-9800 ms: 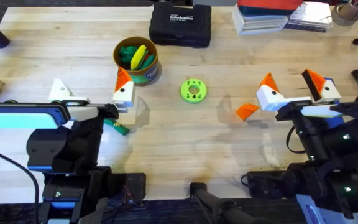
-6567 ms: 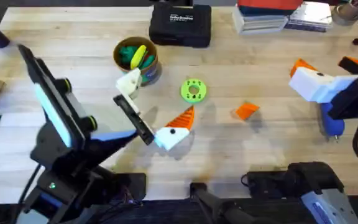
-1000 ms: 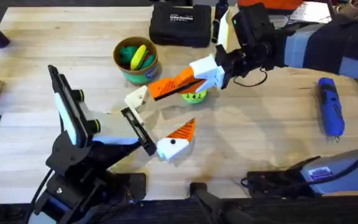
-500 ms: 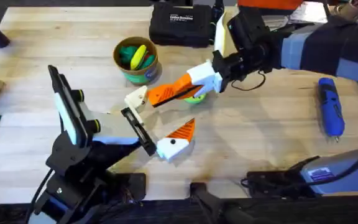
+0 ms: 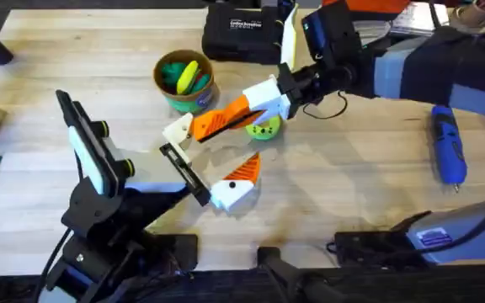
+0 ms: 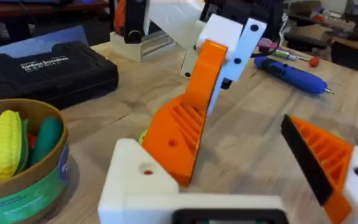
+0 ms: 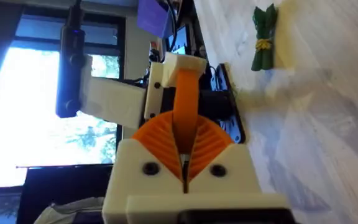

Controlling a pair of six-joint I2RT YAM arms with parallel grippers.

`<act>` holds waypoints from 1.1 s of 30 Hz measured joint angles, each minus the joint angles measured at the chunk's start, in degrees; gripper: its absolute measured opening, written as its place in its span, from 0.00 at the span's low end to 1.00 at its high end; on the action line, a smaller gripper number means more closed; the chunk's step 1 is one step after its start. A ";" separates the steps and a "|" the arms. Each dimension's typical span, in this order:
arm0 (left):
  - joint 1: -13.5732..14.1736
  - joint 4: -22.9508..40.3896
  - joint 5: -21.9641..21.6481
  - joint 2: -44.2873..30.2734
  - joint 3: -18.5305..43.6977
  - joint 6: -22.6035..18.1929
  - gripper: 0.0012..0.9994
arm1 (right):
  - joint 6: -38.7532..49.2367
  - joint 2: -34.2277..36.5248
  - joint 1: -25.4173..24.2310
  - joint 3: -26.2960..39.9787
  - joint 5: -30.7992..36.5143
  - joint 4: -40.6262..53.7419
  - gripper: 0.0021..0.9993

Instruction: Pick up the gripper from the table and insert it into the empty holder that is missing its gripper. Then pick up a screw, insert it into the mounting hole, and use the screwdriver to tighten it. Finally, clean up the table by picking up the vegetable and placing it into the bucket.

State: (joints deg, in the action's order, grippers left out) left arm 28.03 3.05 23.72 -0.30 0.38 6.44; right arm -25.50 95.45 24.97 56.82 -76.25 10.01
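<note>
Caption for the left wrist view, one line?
Right gripper presses the orange gripper against the left arm's white holder, bucket alongside.

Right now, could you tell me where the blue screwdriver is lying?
In the overhead view, the screwdriver lies on the table's right side, apart from both grippers, just below the right arm's sleeve.

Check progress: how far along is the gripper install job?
Done: the gripper is picked up off the table. In hand: the right gripper is shut on it, pressing its base against the holder, tilted, not seated. Left: screw and tightening, since the screwdriver lies on the table; the vegetable lies on the table, outside the bucket.
</note>
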 joint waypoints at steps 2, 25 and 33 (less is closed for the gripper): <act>0.00 0.02 -0.23 0.00 0.00 0.00 0.99 | -0.90 0.87 -0.02 0.00 -0.90 -0.81 0.01; 0.00 0.13 -0.45 -0.02 0.00 0.68 0.99 | -18.13 9.78 1.83 0.00 -7.63 -21.12 0.01; 0.00 0.13 -0.54 0.00 0.00 0.72 0.99 | -19.51 9.78 3.85 0.02 -7.12 -21.84 0.01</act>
State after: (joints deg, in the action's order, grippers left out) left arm 28.03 3.18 23.18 -0.30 0.38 7.16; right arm -45.01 105.23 28.82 56.84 -83.37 -11.84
